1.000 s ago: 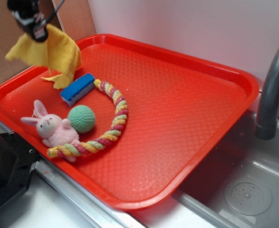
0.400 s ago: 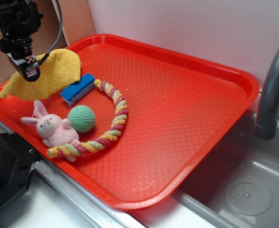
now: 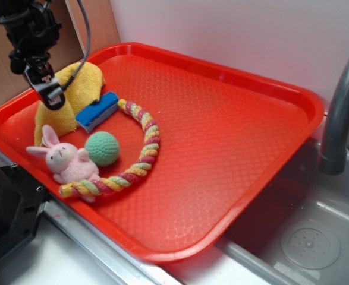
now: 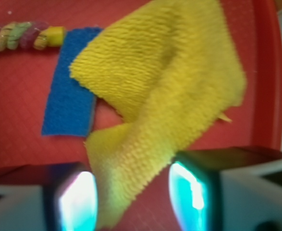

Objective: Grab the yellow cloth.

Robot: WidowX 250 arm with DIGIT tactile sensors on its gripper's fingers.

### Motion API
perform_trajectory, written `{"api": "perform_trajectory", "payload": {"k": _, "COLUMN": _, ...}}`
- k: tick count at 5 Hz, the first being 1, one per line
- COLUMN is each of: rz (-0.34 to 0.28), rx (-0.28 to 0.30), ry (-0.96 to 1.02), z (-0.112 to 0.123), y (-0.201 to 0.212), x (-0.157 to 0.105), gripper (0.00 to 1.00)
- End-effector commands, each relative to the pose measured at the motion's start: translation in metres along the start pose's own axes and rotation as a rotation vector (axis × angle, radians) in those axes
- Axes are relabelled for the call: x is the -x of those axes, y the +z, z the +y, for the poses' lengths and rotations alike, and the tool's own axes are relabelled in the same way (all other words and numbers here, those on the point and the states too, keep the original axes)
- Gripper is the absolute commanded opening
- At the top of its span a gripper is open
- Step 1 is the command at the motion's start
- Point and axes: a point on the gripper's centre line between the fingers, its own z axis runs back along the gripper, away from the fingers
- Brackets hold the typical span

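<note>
The yellow cloth [image 3: 82, 83] lies crumpled at the tray's far-left corner, one folded corner overlapping the blue sponge [image 3: 97, 110]. My gripper [image 3: 50, 95] hangs just over the cloth's left part. In the wrist view the yellow cloth [image 4: 169, 86] spreads over the red tray, and a narrow tail of it runs down between the fingers of my gripper [image 4: 133, 192]. The fingers stand apart, with red tray showing between the cloth and the right finger; the gripper is open. The cloth's tail touches or nearly touches the left fingertip [image 4: 78, 197].
On the red tray [image 3: 233, 136] sit a pastel braided rope [image 3: 144, 142], a green ball [image 3: 101, 148] and a pink plush bunny [image 3: 64, 160], all beside the sponge [image 4: 68, 96]. A grey faucet [image 3: 340, 113] and a sink [image 3: 305, 237] are at the right.
A few seconds ago the cloth hung in the air from the shut gripper. The gripper came down, the cloth settled onto the tray, and the fingers now stand apart.
</note>
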Motion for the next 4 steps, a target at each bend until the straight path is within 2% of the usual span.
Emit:
{"api": "perform_trajectory", "payload": {"k": 1, "rz": -0.021, "rx": 0.002, "ry": 0.004, "z": 0.009, "y": -0.011, "x": 0.008, "gripper": 1.00}}
{"api": "perform_trajectory", "payload": {"k": 2, "rz": -0.014, "rx": 0.008, "ry": -0.004, "z": 0.008, "y": -0.009, "x": 0.015, "gripper": 1.00}}
{"api": "perform_trajectory", "payload": {"k": 3, "rz": 0.015, "rx": -0.001, "ry": 0.033, "z": 0.003, "y": -0.010, "x": 0.015, "gripper": 0.00}}
{"api": "perform_trajectory", "payload": {"k": 4, "rz": 0.042, "rx": 0.007, "ry": 0.041, "z": -0.003, "y": -0.009, "x": 0.015, "gripper": 0.00}}
